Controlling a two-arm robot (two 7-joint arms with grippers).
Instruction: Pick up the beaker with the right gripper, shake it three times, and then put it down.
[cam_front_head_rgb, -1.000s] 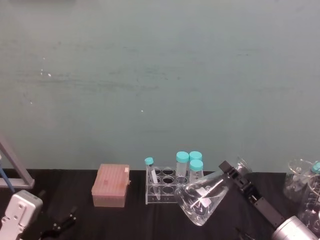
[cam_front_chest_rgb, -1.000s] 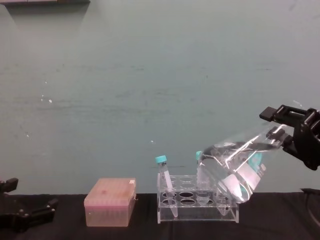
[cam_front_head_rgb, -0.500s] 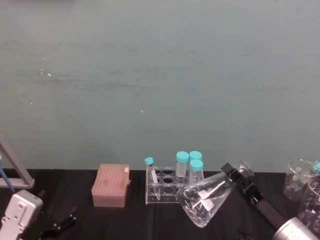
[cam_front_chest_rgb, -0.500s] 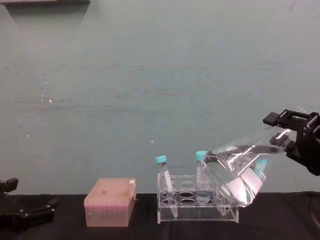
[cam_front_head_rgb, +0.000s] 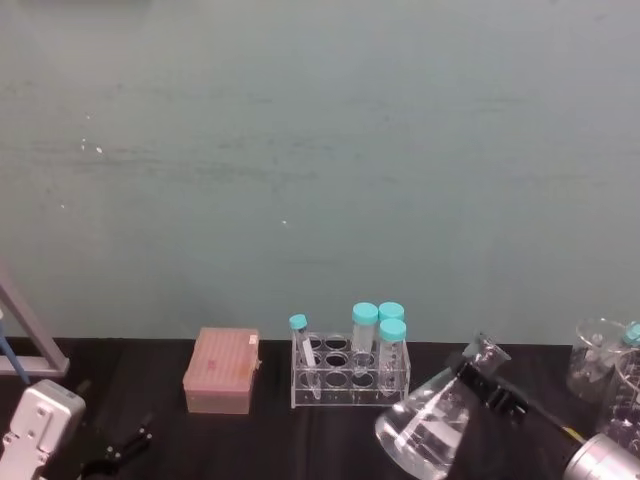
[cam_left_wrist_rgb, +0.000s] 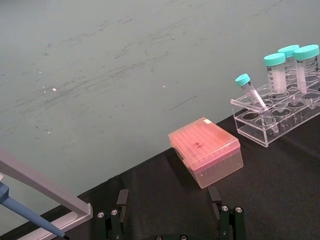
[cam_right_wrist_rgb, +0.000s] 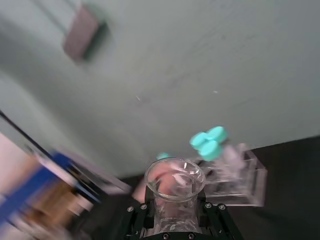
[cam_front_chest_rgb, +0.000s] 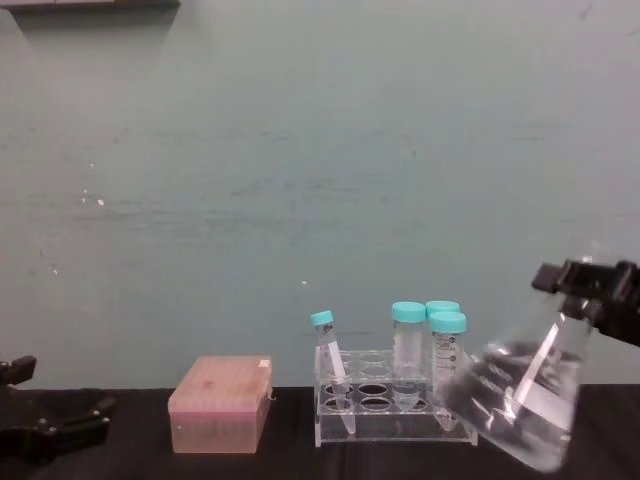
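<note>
- Your right end effector (cam_front_chest_rgb: 590, 288) is clamped shut on the narrow neck of the beaker (cam_front_chest_rgb: 522, 410), gripping just under the flared rim.
- The beaker is tilted. Its long axis slants, with the rim up and toward the right edge of the worktop (cam_front_head_rgb: 270, 440).
- The wide base points down and toward the tube rack (cam_front_head_rgb: 349, 375).
- The glass body hangs below and to the left of the end effector, with only the neck between the jaws.
- It is over the right part of the worktop, just right of the rack and nearer the front edge.
- You cannot tell whether the base touches the worktop.
- Your left end effector (cam_left_wrist_rgb: 169, 200) is parked at the front-left corner, fingers spread wide and holding nothing, with the pink box (cam_left_wrist_rgb: 206, 157) beyond it.
</note>
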